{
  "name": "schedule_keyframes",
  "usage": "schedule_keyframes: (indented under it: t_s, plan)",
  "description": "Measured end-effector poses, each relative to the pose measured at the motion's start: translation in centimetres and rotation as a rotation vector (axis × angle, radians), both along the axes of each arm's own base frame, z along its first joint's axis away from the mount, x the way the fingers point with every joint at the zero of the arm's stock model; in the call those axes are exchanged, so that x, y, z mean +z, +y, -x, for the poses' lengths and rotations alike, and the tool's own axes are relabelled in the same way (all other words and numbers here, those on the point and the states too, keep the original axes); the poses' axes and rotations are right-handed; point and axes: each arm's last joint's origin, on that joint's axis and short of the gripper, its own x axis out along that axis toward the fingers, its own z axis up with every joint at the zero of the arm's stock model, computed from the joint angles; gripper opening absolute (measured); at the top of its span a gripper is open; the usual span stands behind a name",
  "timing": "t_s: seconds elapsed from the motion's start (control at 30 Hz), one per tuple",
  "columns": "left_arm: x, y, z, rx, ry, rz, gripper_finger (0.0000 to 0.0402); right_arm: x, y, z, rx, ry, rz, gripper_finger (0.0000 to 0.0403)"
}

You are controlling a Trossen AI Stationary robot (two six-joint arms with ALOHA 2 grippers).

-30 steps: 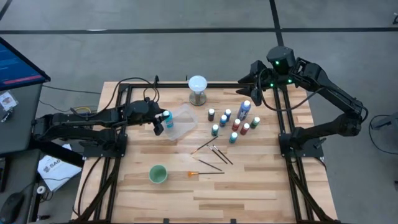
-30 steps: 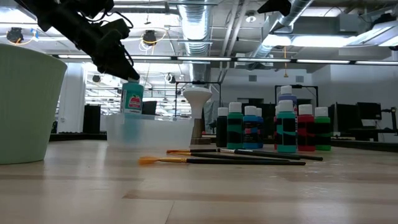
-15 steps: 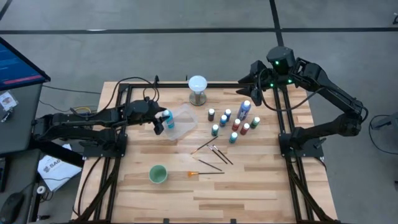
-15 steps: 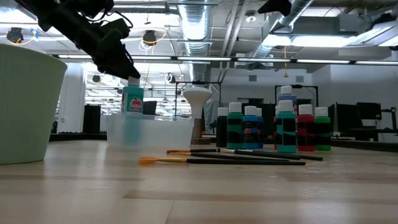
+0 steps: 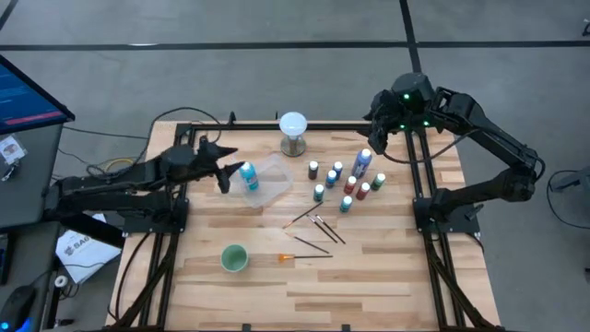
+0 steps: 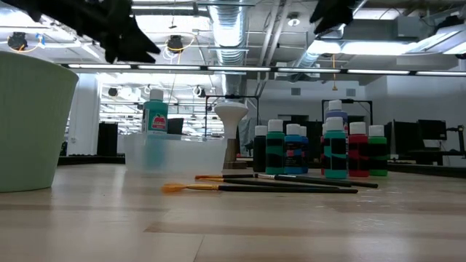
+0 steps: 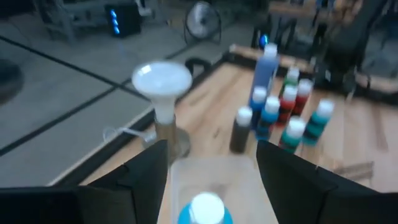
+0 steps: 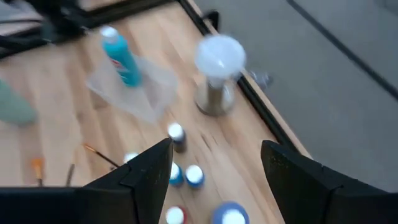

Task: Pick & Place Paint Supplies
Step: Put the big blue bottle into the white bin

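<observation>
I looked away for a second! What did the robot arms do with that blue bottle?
The left gripper let go of the white-capped teal-blue paint bottle, leaving it standing in the clear plastic tray, then opened and pulled back. The right gripper shifted slightly. The other bottles and brushes stayed put.

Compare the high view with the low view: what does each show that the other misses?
Only the high view shows both arms whole: the left gripper open and clear of the teal bottle, the right gripper open above the bottle cluster, and the green cup's open mouth.

Only the low view shows the room behind and that the teal bottle stands upright inside the clear container.

Both show the white globe, the brushes with the orange-tipped one, and the wooden table.
</observation>
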Motion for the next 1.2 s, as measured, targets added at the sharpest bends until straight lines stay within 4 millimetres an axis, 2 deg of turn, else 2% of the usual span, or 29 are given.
schedule_keyframes:
  t_s: [0.13, 0.3, 0.5, 0.93, 1.2]
  plan:
    - [1.2, -0.3, 1.1, 0.014, -0.125, 0.008, 0.0232, -1.7, -0.7, -0.8, -0.064, 0.134, -0.044, 0.0241]
    - [2.8, -0.5, 2.1, 0.012, -0.274, -0.022, 0.0232, -4.3, -1.8, -2.9, -0.102, 0.269, -0.142, 0.0241]
    - [4.4, -0.9, 3.5, 0.008, -0.435, -0.063, 0.0231, -6.4, -2.4, -3.9, -0.12, 0.403, -0.223, 0.0241]
    - [5.2, -1.4, 5.3, 0.006, -0.518, -0.085, 0.0231, -6.9, -3.7, -3.2, -0.245, 0.413, -0.297, 0.0241]
    - [5.2, -1.4, 5.3, 0.005, -0.518, -0.084, 0.0231, -9.7, -4.1, -3.1, -0.284, 0.458, -0.343, 0.0241]
